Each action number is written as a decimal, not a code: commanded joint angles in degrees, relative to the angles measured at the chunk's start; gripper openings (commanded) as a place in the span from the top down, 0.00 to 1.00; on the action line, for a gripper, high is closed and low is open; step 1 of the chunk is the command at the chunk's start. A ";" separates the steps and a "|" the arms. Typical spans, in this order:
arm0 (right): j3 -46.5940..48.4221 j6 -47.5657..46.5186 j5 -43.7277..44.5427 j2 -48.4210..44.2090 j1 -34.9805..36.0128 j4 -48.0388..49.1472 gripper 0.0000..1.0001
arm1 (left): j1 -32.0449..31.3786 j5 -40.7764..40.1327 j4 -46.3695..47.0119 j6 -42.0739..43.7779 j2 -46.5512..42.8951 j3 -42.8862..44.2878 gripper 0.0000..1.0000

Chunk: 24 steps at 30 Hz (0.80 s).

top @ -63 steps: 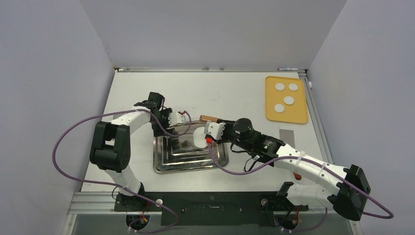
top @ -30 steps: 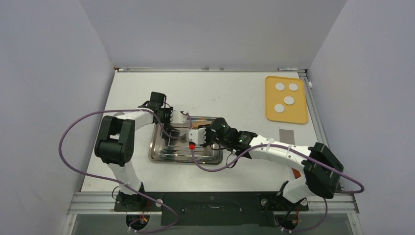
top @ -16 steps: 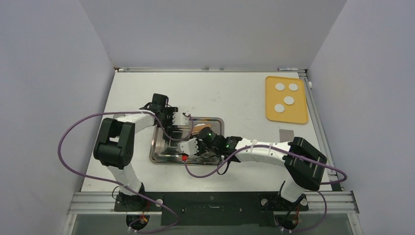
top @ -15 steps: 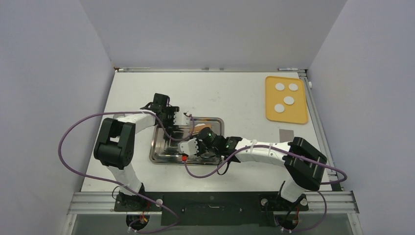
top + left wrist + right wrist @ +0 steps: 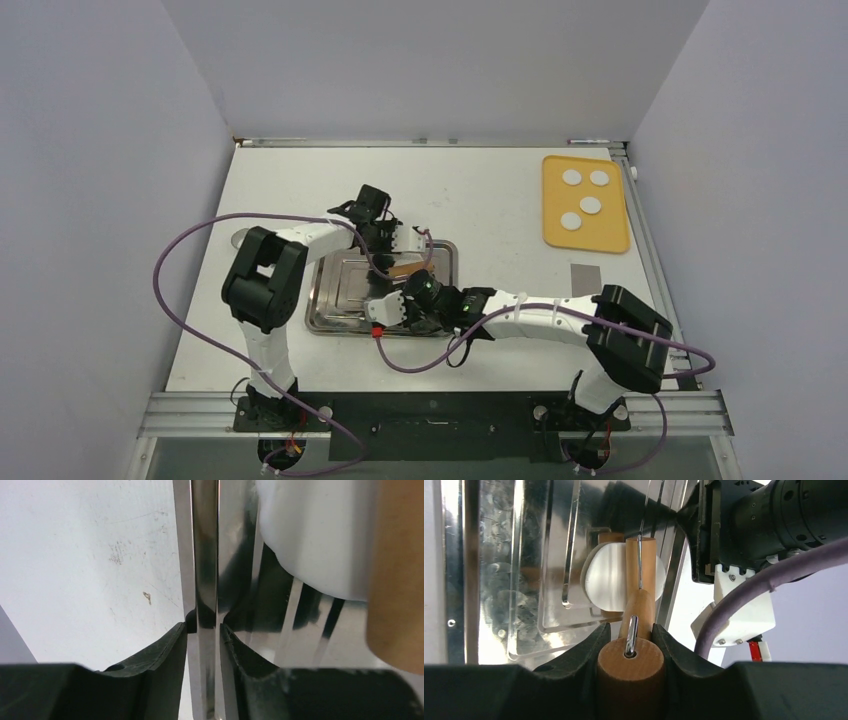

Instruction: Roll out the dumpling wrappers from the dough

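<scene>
White counter [image 5: 480, 190] under everything, with grey walls on three sides. Near its middle, a shallow steel tray [image 5: 340, 295], the landmark for all below. Two white-and-black arms bent in over the tray's right half, purple cables looping beside them. Well apart from the tray, off to its far right, a yellow board [image 5: 610, 238] flat on the counter.

Inside the tray, toward its far right corner, a wooden rolling pin [image 5: 647, 565] laid over a white dough piece [image 5: 599, 577], touching it, with dough showing on either side of the wood. Right tool [image 5: 630, 635] closed snugly around the pin's near handle, one black finger pressed to each side of the round wooden end.

Left tool [image 5: 202, 630] narrowing to a pinch on the tray's far rim, near the middle of that rim. One pad outside over the counter, the other inside the tray, both still closing on the thin metal edge. In the left wrist view, dough and pin just inside that rim, close to the pinch.

Right of the tray, nearer than the board, a small grey patch [image 5: 587, 279] on the counter.

Smallest of all, four dumpling wrappers [image 5: 591, 205]: flat white discs on the yellow board, apart from one another, far from the tray and from both tools.
</scene>
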 commanded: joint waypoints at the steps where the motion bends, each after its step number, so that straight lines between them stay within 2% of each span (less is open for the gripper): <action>1: -1.60 4.03 -1.42 0.12 -1.06 -1.99 0.92 | -0.24 1.09 -3.54 -1.58 4.17 0.31 0.76; 6: 2.91 2.74 1.20 6.56 -4.26 2.94 0.92 | -0.50 5.33 -2.49 -2.70 3.49 -2.35 0.92; 10: 1.81 3.14 3.92 6.81 -1.80 -0.36 0.92 | -0.65 8.61 -0.86 -2.95 2.13 -4.54 1.00; 14: -2.22 7.09 5.46 3.19 2.34 -4.78 0.92 | -1.05 9.03 0.15 -4.60 2.45 -4.98 1.00; 17: -3.16 8.96 3.83 1.57 1.82 -3.32 0.92 | -1.13 9.31 1.58 -6.14 1.87 -6.17 1.00; 21: 1.35 6.61 3.82 7.50 -2.63 0.12 0.92 | -1.14 9.45 3.67 -6.39 0.71 -8.20 1.00; 24: 4.55 5.68 5.38 10.82 -3.24 0.72 0.92 | -1.14 9.33 3.47 -6.87 0.96 -7.83 1.00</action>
